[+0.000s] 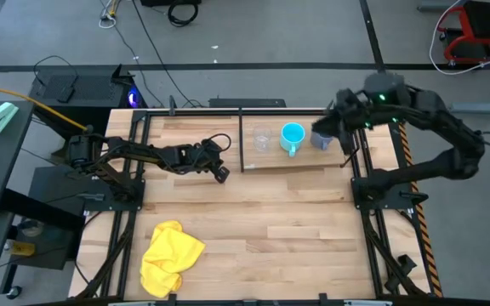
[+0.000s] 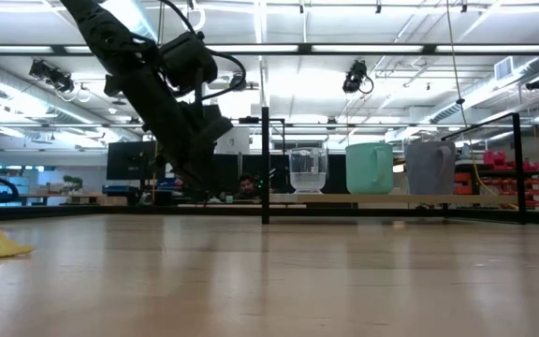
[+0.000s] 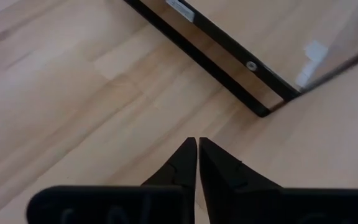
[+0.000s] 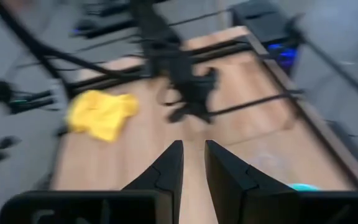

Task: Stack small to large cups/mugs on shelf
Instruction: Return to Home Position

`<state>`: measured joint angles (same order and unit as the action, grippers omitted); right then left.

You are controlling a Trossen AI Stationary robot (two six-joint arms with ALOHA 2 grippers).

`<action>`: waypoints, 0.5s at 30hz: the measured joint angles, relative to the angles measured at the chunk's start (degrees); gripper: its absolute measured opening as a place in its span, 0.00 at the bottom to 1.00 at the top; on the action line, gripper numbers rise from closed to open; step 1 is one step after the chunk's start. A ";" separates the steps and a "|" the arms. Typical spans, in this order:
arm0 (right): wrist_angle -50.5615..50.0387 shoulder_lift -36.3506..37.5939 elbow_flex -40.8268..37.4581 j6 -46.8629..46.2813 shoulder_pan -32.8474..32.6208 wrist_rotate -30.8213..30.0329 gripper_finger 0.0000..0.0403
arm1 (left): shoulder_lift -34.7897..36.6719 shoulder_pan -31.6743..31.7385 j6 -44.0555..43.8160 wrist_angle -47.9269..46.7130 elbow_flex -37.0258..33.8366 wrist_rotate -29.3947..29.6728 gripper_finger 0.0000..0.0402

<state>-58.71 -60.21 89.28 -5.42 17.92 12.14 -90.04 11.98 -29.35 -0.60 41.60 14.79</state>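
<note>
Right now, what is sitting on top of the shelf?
Three vessels stand upright in a row on the shelf: clear cup, cyan mug, grey-blue mug. From above, the right arm covers part of the grey-blue mug.

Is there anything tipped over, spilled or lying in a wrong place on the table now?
Nothing stands out. The clear cup, cyan mug and grey mug stand upright in a row on the shelf. Only the yellow cloth lies crumpled on the table, far from the shelf.
</note>
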 joint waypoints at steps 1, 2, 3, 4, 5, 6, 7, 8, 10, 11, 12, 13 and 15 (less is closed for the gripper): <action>0.01 0.59 -0.03 -1.49 -2.32 0.00 0.18 | 0.01 -0.24 0.18 -0.02 0.00 -0.35 0.05; 0.07 1.06 -0.03 -3.13 -4.62 0.00 0.18 | 0.02 -0.52 0.26 -0.02 0.00 -0.54 0.05; 0.10 1.41 -0.03 -4.75 -6.94 0.03 0.18 | 0.01 -0.85 0.23 -0.04 0.01 -0.67 0.05; 0.09 1.64 -0.03 -6.21 -9.13 0.03 0.18 | 0.01 -1.19 0.09 -0.05 0.01 -0.68 0.04; 0.06 1.74 -0.03 -7.57 -11.20 0.05 0.18 | 0.00 -1.57 -0.01 -0.07 0.00 -0.70 0.04; -0.14 1.78 -0.03 -8.69 -13.12 0.08 0.18 | 0.02 -2.06 -0.01 -0.07 0.00 -0.70 0.04; -0.79 1.78 -0.03 -10.06 -14.95 0.16 0.18 | 0.02 -2.65 -0.01 -0.09 0.00 -0.72 0.04; -1.80 1.78 -0.05 -12.24 -16.84 0.13 0.18 | 0.02 -3.21 -0.01 -0.09 0.00 -0.99 0.04; -2.34 1.45 -0.09 -16.05 -20.63 0.00 0.18 | 0.02 -4.50 -0.03 -0.10 0.00 -1.63 0.05; -2.15 1.20 -0.09 -16.89 -22.68 -0.06 0.18 | 0.02 -5.15 0.00 -0.12 0.01 -1.83 0.05; -2.10 0.87 -0.09 -16.96 -24.78 -0.09 0.18 | 0.00 -5.82 0.01 -0.31 0.01 -2.11 0.06; -1.55 0.50 -0.13 -16.71 -26.88 -0.08 0.18 | 0.00 -6.49 0.01 -0.79 0.01 -2.39 0.06; 2.25 -0.27 -0.65 -16.08 -31.30 -1.05 0.18 | 0.01 -7.76 -0.02 -2.01 0.00 -2.58 0.07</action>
<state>-56.46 -60.48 88.64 -21.50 -13.38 11.09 -90.03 4.22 -29.38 -2.61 41.60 12.21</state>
